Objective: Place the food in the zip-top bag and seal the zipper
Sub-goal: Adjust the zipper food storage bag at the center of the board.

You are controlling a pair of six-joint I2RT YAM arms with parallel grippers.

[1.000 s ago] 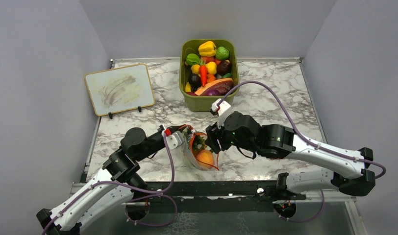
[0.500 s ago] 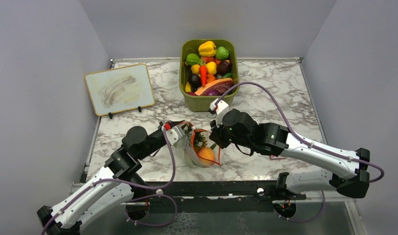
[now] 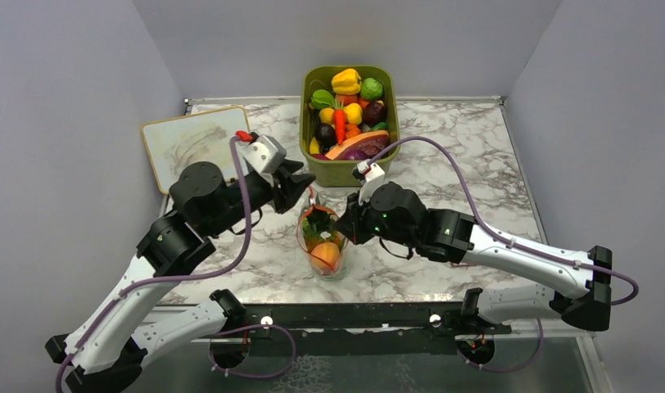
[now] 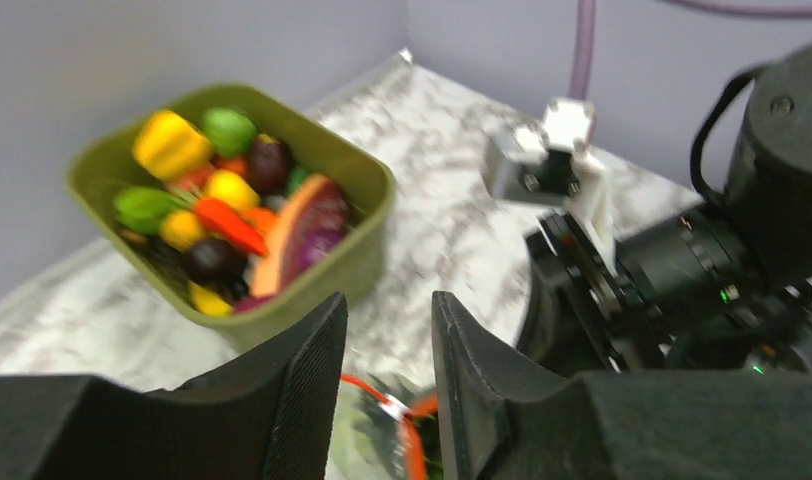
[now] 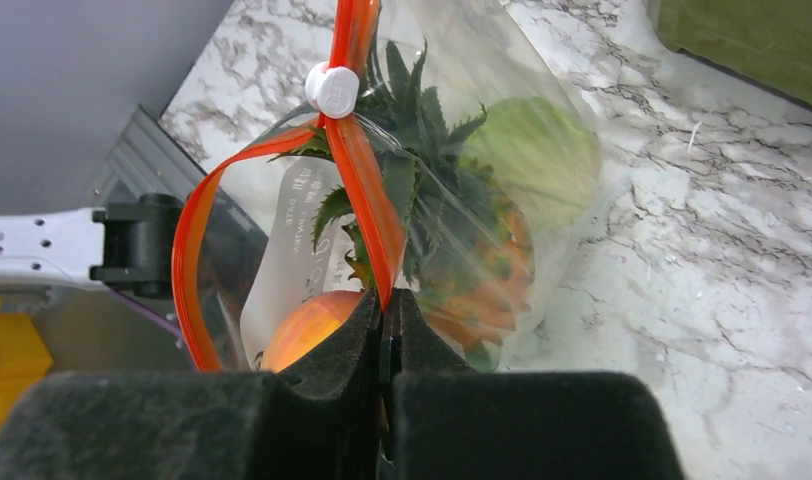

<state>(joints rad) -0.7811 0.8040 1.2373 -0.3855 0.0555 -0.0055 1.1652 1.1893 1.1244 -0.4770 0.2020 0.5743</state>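
The zip-top bag (image 3: 313, 264) stands on the marble just in front of the bin, with food inside it. Through the clear plastic I see a round orange-peach fruit (image 5: 304, 328), a bumpy orange fruit with green leaves (image 5: 477, 270) and a light-green ball (image 5: 537, 150). The orange-red zipper (image 5: 367, 200) carries a white slider (image 5: 332, 88), and part of the strip still loops apart on the left. My right gripper (image 5: 387, 305) (image 3: 344, 231) is shut on the zipper strip. Above and behind the bag, my left gripper (image 4: 387, 315) (image 3: 301, 182) hangs open and holds nothing.
An olive-green bin (image 3: 339, 172) full of toy produce stands right behind the bag and close to my left fingers (image 4: 312, 360). A small whiteboard (image 3: 182, 135) leans at the back left. The right arm's wrist (image 4: 682, 270) sits close beside my left gripper.
My left gripper let go of the bag's mouth, opened and rose back toward the bin. The right gripper closed on the zipper strip, and the bag shifted slightly left.
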